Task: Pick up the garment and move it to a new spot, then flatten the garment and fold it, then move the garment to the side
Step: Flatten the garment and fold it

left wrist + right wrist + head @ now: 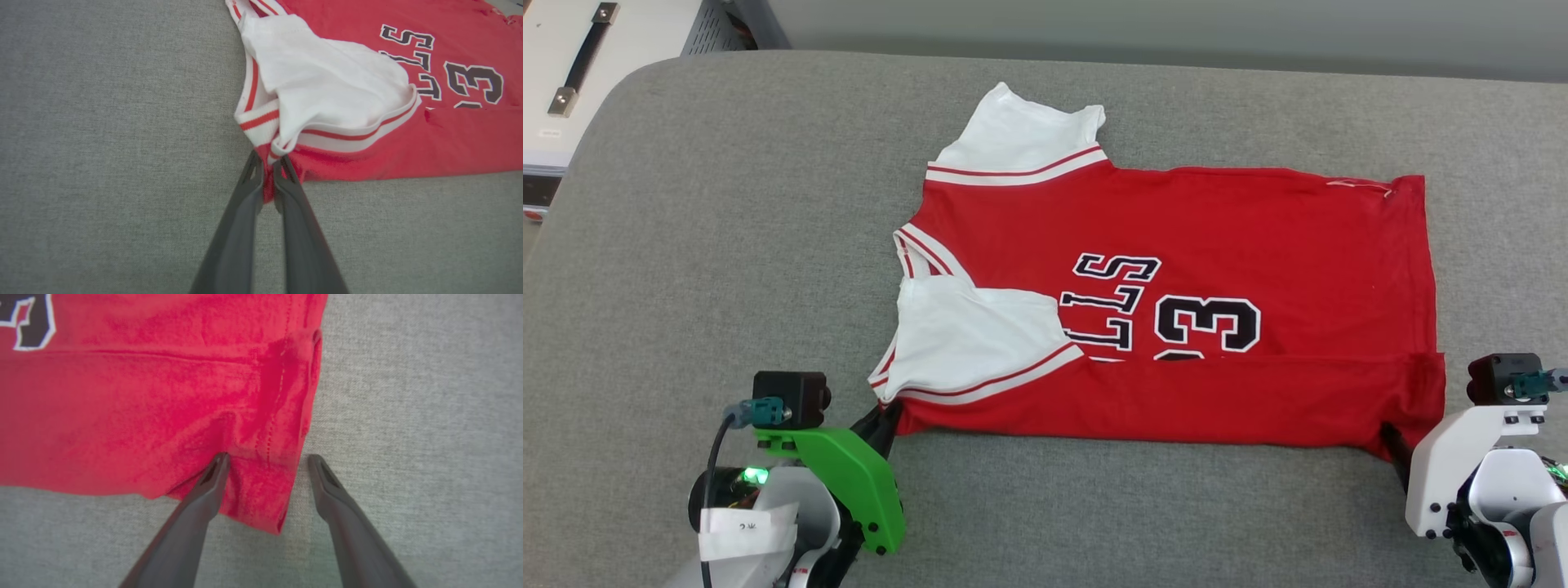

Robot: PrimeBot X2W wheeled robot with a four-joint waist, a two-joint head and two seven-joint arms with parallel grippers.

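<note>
The garment (1176,237) is a red jersey with white sleeves, lying flat on the grey table with its near long edge folded up over the black lettering. My left gripper (886,416) sits at the near-left corner by the white sleeve. In the left wrist view the left gripper (267,163) is shut on a pinch of the garment (408,139) at the striped trim. My right gripper (1392,441) is at the near-right hem corner. There the right gripper (267,459) stands open, with the corner of the garment (122,416) lying between its fingers.
The grey padded table (727,204) stretches wide to the left of the shirt and in front of it. A white cabinet with a dark handle (572,65) stands beyond the table's far-left corner. A pale wall runs behind the back edge.
</note>
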